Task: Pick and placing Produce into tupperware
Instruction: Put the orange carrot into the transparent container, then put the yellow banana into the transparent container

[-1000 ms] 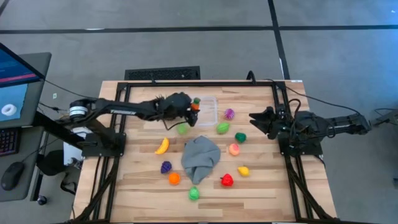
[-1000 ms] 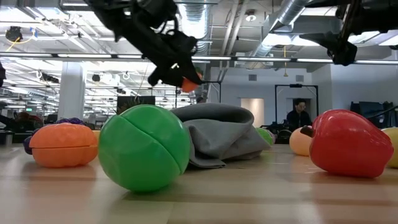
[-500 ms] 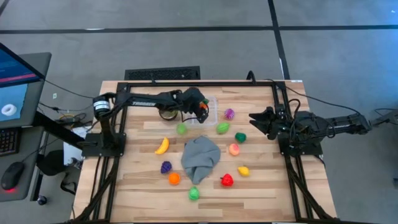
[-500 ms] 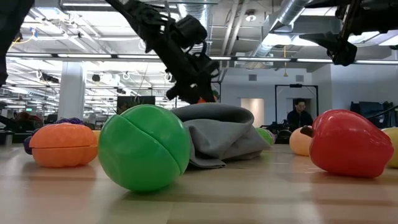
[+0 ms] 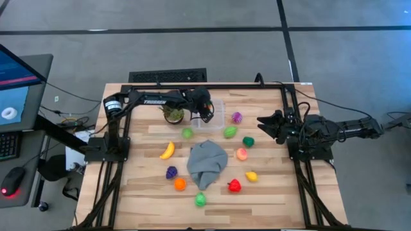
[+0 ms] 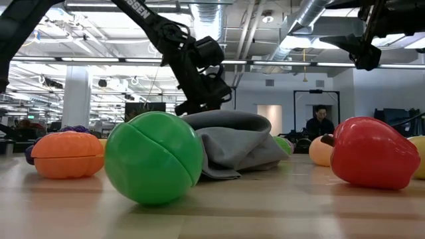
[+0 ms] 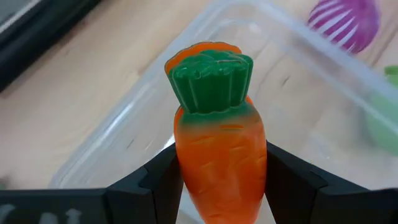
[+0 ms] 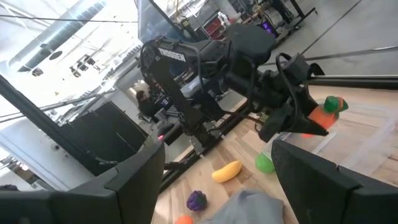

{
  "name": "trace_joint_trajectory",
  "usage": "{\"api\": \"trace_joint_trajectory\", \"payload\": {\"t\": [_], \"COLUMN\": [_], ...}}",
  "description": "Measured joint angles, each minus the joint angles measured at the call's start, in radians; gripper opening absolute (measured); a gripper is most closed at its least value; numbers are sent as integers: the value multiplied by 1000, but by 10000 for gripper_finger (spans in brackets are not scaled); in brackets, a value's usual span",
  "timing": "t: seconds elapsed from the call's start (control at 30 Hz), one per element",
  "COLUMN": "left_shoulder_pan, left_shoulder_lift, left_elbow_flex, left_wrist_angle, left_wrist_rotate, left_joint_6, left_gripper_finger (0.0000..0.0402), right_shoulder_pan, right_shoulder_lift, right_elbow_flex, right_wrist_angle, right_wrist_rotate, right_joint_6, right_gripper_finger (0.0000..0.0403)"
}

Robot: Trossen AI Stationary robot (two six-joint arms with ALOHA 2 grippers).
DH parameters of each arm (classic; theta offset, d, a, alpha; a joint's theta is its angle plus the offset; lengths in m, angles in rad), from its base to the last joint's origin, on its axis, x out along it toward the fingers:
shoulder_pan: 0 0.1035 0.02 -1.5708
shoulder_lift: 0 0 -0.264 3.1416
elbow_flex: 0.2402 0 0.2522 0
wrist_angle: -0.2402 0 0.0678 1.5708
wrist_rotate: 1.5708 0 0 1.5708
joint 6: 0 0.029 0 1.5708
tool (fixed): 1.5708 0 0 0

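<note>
A: How far along is it?

B: Barely started, I'd say. The left gripper [image 7: 221, 180] has its fingers closed snugly on an orange toy carrot [image 7: 219, 152], green top up, and holds it over the clear tupperware [image 5: 217, 110] at the far middle of the table [image 5: 270, 196]. The wrist view looks down into the container and shows only bare plastic, so I judge nothing is in it yet.

A: And the right arm?

B: The right gripper [image 5: 262, 120] waits at the right side of the table, jaws partly apart, holding nothing.

A: What's left to move?

B: Counting from above, ten pieces lie loose on the wood: a yellow banana [image 5: 167, 151], purple grapes [image 5: 171, 172], an orange fruit [image 5: 180, 184], a green ball [image 5: 200, 199], a red pepper [image 5: 234, 186], a yellow piece [image 5: 251, 176], a peach-coloured one [image 5: 241, 154], a dark green one [image 5: 248, 141], a light green one [image 5: 229, 131], a small green one [image 5: 187, 133]. A striped purple piece [image 5: 237, 117] lies just beside the tupperware, outside it. With the carrot, twelve.

A: Anything else?

B: One grey cloth [image 5: 207, 162] in the middle, one potted plant [image 5: 173, 113] near the left gripper, one container.
</note>
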Motion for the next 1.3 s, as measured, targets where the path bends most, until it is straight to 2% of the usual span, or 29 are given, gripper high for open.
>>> {"api": "trace_joint_trajectory", "payload": {"t": [1.03,1.3], "left_shoulder_pan": [10,-1], "left_shoulder_lift": [0,-36], "left_elbow_flex": [5,98], "left_wrist_angle": [-27,-50], "left_wrist_rotate": [4,117], "left_joint_6": [87,168], "left_gripper_finger": [202,203], "right_shoulder_pan": [0,0], "right_shoulder_lift": [0,0], "right_elbow_flex": [0,0], "right_wrist_angle": [0,0], "right_wrist_rotate": [0,-1], "right_joint_6": [0,1], "right_gripper_finger": [317,317]}}
